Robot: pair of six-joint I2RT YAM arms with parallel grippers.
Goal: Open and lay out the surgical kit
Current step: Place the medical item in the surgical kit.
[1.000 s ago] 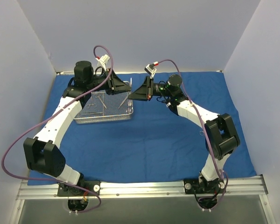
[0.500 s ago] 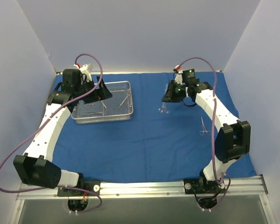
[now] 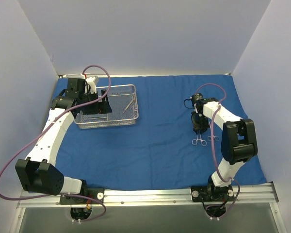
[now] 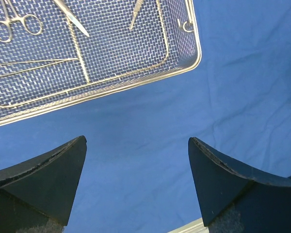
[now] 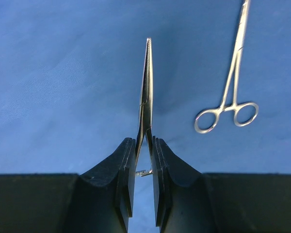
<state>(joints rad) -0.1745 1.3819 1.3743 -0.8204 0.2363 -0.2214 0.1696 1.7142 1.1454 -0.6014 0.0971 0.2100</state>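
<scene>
Fingers (image 4: 43, 179) of my left gripper (image 4: 137, 140) stand as wide as they go with nothing between them, where a second ago they were pinched narrow. That arm has swung from the back right of the tray (image 3: 106, 124) to its left end, at the upper left of the overhead view. From that wrist I see one corner of the tray in the upper left of the frame, above bare blue cloth (image 4: 223, 87), with several thin instruments (image 4: 17, 24) lying on its mesh, one of them with ring handles. The tray sits about where it was, on the cloth. My right gripper (image 5: 143, 141) is nearly closed on a clamp (image 5: 146, 87), pinching it with its rings side by side so its slim tip points to the top of the wrist frame; whether it touches the cloth I cannot tell. A second ago this gripper hung by the tray's right end. Half a second ago it was over the upper middle of the cloth, and now it is at the right of the overhead view, with the clamp's rings showing just below it. A second clamp (image 5: 230, 97) lies flat on the cloth just right of the held one, apart from it, rings toward the bottom of the frame, unmoved since half a second ago.
</scene>
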